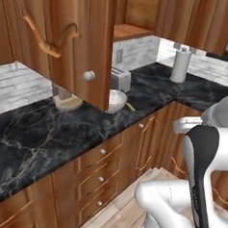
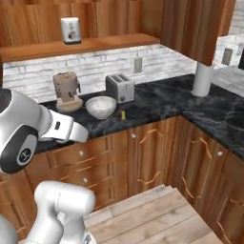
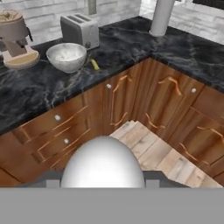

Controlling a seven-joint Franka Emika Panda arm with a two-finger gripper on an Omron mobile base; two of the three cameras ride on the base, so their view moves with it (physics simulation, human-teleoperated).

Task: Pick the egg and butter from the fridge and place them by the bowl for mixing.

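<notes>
Holding: my pincer [image 3: 103,176] is clenched on the egg [image 3: 103,161]. In the hand view the egg is a large white dome at the bottom centre of the frame, with a dark finger tip showing at each side of it.
Egg position: I see it well apart from the tabletop [image 3: 122,48], in front of the wooden drawers and over the plank floor [image 3: 166,157].
Butter: a thin yellow bar lies flat on the dark marble tabletop, just beside the bowl, on the bowl's right in the hand view [image 3: 94,64] and in the right base view [image 2: 122,115]. In the left base view I find it just right of centre [image 1: 130,106].
Bowl: round and white with a pale speckled inside, it stands upright in the upper left of the hand view [image 3: 66,56]. It is left of centre in the right base view [image 2: 100,106].
Toaster: a grey toaster [image 3: 80,29] stands just behind the bowl, against the tiled wall.
Coffee machine: a brown machine [image 3: 15,37] stands at the far left of the hand view, near the bowl.
Roll: a tall white roll [image 3: 159,17] stands upright at the upper right, in the corner of the tabletop.
Arm: its white links rise at the lower right of the left base view.
</notes>
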